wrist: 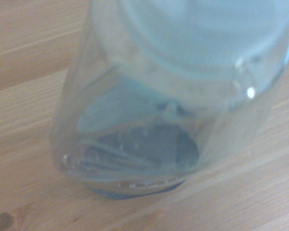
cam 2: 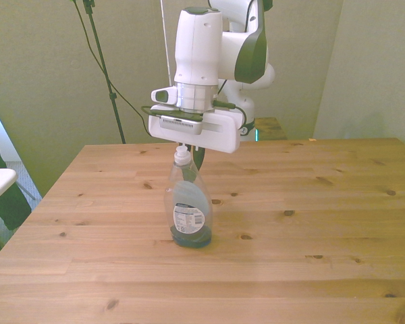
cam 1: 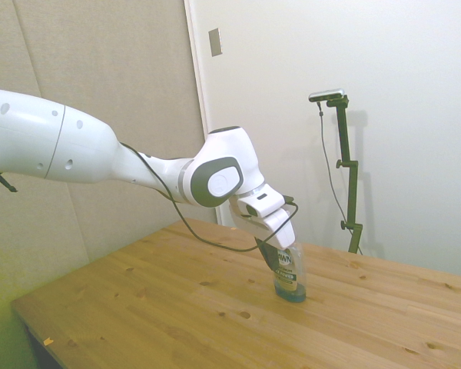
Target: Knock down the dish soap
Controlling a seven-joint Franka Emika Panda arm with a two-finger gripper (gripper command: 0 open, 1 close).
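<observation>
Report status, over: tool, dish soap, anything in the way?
Tool at dish soap cap, finger state unclear. Bottle upright on table. Nothing in the way.

The arm (cam 1: 61, 146) is glossy white with rounded, tapering links and small round holes in its shell. Dark grey bands and an oval grey cap mark the joints. A thin black cable (cam 1: 165, 196) loops along it to the white, boxy gripper (cam 2: 192, 150).

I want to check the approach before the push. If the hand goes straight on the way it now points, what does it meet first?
The hand points down at the dish soap. It would likely meet the bottle's white cap first, then the wooden table below. Whether it already touches the cap cannot be told.
</observation>
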